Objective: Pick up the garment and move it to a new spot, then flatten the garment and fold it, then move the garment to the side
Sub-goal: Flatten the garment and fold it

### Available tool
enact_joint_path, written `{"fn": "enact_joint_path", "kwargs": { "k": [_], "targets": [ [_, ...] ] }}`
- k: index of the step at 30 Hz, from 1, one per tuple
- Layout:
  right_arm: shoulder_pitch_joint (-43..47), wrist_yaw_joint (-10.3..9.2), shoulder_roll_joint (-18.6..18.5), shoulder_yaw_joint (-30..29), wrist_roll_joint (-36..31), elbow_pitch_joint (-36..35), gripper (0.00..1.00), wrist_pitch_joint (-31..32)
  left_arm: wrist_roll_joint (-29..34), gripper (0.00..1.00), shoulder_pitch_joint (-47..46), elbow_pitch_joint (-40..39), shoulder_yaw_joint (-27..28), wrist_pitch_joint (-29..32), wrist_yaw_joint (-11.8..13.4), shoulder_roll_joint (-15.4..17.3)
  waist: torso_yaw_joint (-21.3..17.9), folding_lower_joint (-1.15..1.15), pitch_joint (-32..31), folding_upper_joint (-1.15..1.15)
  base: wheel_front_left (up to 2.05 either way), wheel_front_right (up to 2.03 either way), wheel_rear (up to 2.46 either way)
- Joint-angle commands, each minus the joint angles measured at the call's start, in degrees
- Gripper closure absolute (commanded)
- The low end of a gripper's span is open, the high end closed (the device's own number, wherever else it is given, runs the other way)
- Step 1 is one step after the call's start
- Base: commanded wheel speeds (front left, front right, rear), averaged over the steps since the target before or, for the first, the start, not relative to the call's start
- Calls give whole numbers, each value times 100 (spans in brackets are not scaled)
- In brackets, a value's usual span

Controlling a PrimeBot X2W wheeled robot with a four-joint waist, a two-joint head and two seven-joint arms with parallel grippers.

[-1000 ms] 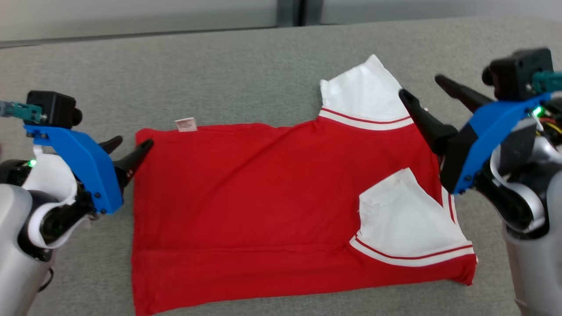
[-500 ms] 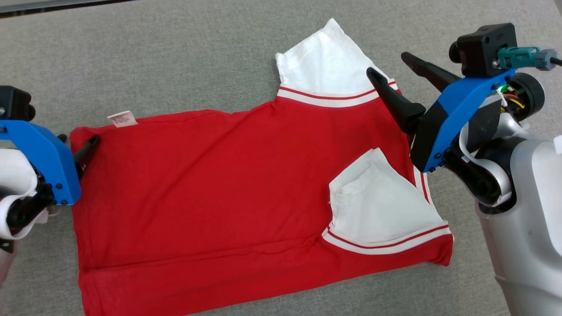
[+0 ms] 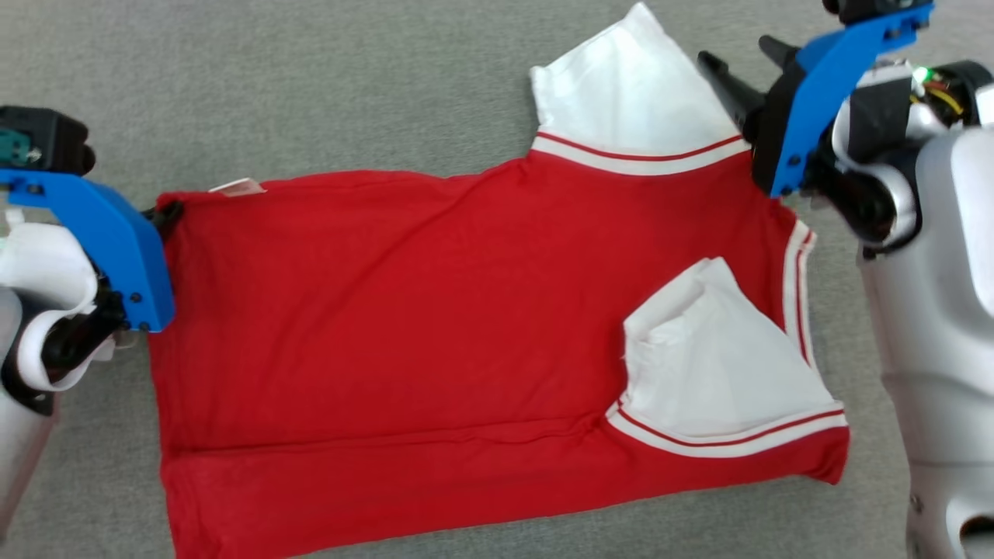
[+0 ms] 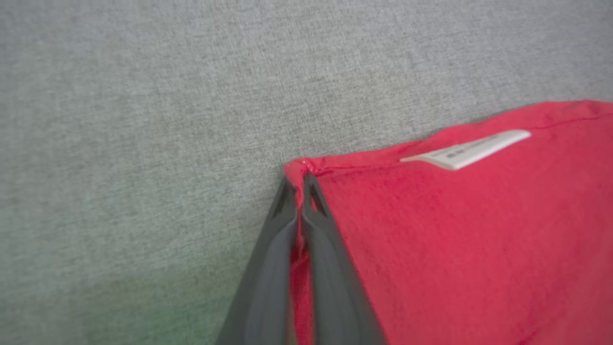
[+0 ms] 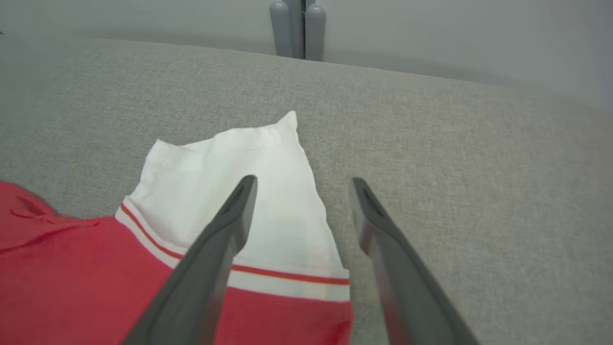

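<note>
The garment (image 3: pixel 435 326) is a red shirt with white sleeves, spread flat on the grey surface, its far sleeve (image 3: pixel 633 97) pointing up and its near sleeve (image 3: pixel 714 365) folded onto the body. My left gripper (image 3: pixel 169 213) is shut on the shirt's far left corner; in the left wrist view the two fingers (image 4: pixel 299 191) pinch the red hem (image 4: pixel 306 167) beside a white label (image 4: pixel 467 148). My right gripper (image 3: pixel 738 62) stands open at the far right shoulder. In the right wrist view one finger (image 5: pixel 234 211) hovers over the white sleeve (image 5: pixel 230 172), the other over bare surface.
The grey fabric surface (image 3: pixel 326 85) runs all around the shirt. Its far edge meets a pale wall with a grey vertical post (image 5: pixel 297 26) in the right wrist view. My right arm's pale body (image 3: pixel 943 326) stands beside the shirt's right edge.
My left gripper has closed on the shirt's far left corner. The right gripper has moved down toward the far sleeve's edge, still open. The head camera has tilted down and shifted.
</note>
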Motion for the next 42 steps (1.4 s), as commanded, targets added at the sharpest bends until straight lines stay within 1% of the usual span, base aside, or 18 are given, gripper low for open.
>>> {"fn": "enact_joint_path", "kwargs": {
  "k": [1,6,8,11,15,17,18,19,20,21,22,27,32,37,42],
  "targets": [
    [-248,3,42,-61,-140,249,0,22,39,100,85,7,-190,86,-35,-139,187,0,144,0,0,0,0],
    [-978,2,75,-221,-864,1316,0,-158,122,100,-50,-147,-378,90,-135,-383,543,0,364,0,0,0,0],
    [-1187,2,112,-307,-1039,1708,0,-229,135,100,-97,-169,-417,35,-180,-476,649,0,437,0,0,0,0],
    [-1480,2,103,-362,-1213,2193,0,-266,183,100,-174,-144,-477,10,-236,-538,759,0,531,0,0,0,0],
    [-1749,2,4,-290,-1324,2599,0,-431,243,100,-224,-73,-514,-61,-286,-572,842,0,586,0,0,0,0],
    [-1799,2,4,-356,-1249,2792,0,-512,228,100,-216,-18,-521,-103,-290,-609,869,0,576,0,0,0,0],
    [-1828,2,27,-438,-1184,2890,8,-515,215,100,-205,11,-518,-126,-287,-626,880,0,566,0,0,0,0],
    [-1857,2,47,-479,-1145,2983,25,-503,213,100,-200,38,-523,-149,-284,-642,887,0,558,0,0,0,0],
    [-1869,2,55,-520,-1092,3066,58,-506,216,100,-196,74,-524,-168,-278,-653,890,0,547,0,0,0,0],
    [-1870,2,60,-582,-1043,3152,87,-523,212,100,-186,118,-529,-187,-278,-670,893,0,525,0,0,0,0],
    [-1879,2,58,-604,-1021,3220,100,-533,204,100,-179,159,-532,-210,-283,-685,896,0,506,0,0,0,0],
    [-1944,2,-23,-537,-906,3453,100,-628,208,100,-152,336,-488,-362,-315,-713,893,0,386,0,0,0,0],
    [-1911,2,-102,-372,-754,3471,100,-981,284,100,-182,475,-390,-776,-362,-762,889,0,207,0,0,0,0],
    [-1690,2,-193,-209,-405,3461,100,-1221,266,100,-107,592,-326,-1238,-481,-853,891,0,-77,0,0,0,0],
    [-1226,2,-331,157,101,3257,100,-1359,262,100,161,595,-354,-1702,-617,-915,902,0,-427,0,0,0,0]
  ]
}}
